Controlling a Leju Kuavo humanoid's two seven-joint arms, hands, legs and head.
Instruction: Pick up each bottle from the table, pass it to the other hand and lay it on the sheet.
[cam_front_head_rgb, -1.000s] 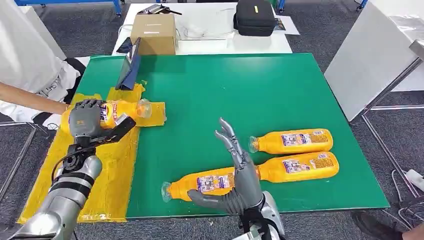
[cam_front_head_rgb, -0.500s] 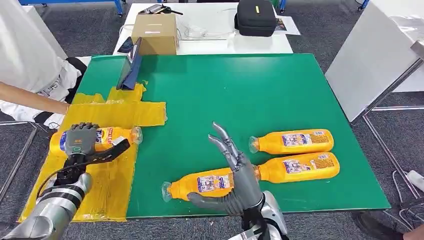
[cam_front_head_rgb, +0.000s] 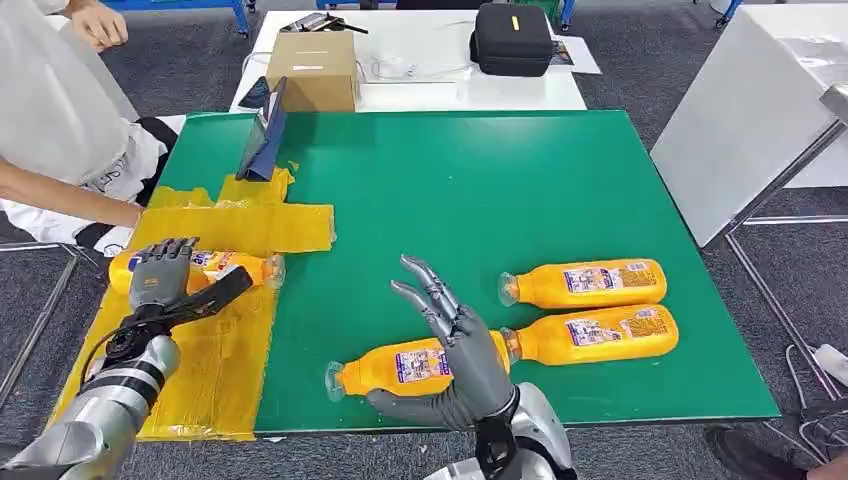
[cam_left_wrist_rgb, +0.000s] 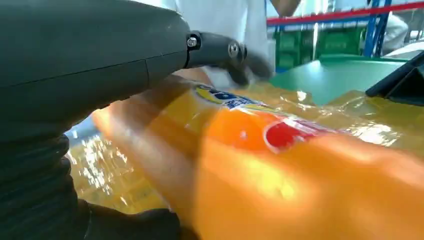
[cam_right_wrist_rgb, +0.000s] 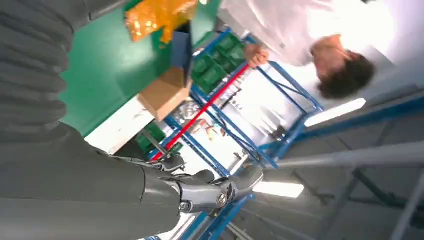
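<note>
An orange bottle (cam_front_head_rgb: 215, 267) lies on its side on the yellow sheet (cam_front_head_rgb: 225, 340) at the table's left, cap end pointing right. My left hand (cam_front_head_rgb: 165, 280) is around its middle, fingers over the top and thumb stretched along its near side; up close the bottle (cam_left_wrist_rgb: 300, 175) sits between finger and thumb. Three more orange bottles lie on the green mat (cam_front_head_rgb: 480, 180): one near the front edge (cam_front_head_rgb: 395, 368) and two stacked side by side at the right (cam_front_head_rgb: 585, 283) (cam_front_head_rgb: 600, 333). My right hand (cam_front_head_rgb: 455, 350) hovers over the front bottle, fingers spread and holding nothing.
A person (cam_front_head_rgb: 50, 110) stands at the left, an arm reaching toward the sheet. A dark blue stand (cam_front_head_rgb: 265, 135) sits at the mat's back left. Behind it are a cardboard box (cam_front_head_rgb: 312, 68) and a black case (cam_front_head_rgb: 512, 38). A white panel (cam_front_head_rgb: 740, 110) leans at the right.
My left hand has brought the bottle down and toward me onto the yellow sheet. My right hand has drifted slightly left, still spread.
</note>
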